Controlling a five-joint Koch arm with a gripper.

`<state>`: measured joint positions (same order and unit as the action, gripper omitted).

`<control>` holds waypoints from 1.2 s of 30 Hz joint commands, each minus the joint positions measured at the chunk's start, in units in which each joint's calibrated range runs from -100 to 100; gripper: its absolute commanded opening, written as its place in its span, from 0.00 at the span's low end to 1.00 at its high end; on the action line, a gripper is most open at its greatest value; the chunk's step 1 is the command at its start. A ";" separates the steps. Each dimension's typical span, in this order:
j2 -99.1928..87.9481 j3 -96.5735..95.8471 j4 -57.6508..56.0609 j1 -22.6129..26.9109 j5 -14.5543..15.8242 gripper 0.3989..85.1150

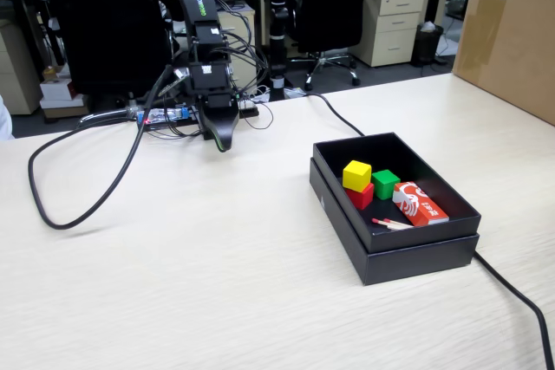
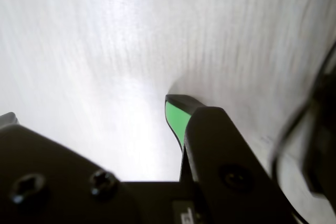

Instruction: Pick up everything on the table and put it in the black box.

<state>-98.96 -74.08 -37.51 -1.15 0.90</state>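
At lower right of the fixed view the box [image 1: 416, 253] is lying with its long axis running toward upper left, already holding the yellow cube [image 1: 356, 174] atop the red cube [image 1: 362, 196], the green cube [image 1: 385, 183] beside; beyond, the gripper [image 1: 221, 142] is hanging empty over bare table [image 1: 191, 283], jaws open, so the job looks done

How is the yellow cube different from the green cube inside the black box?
The yellow cube is stacked on the red cube, while the green cube appears to rest on the box floor. Yellow sits higher and further left in the fixed view. Both look equal in size and lie inside the black box.
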 commanded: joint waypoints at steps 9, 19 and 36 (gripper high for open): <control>-1.04 -15.68 19.85 0.00 -3.03 0.64; -1.04 -18.13 23.82 0.00 -5.08 0.59; -1.04 -17.95 23.82 -0.05 -5.13 0.59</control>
<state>-100.00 -88.95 -11.89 -1.20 -3.64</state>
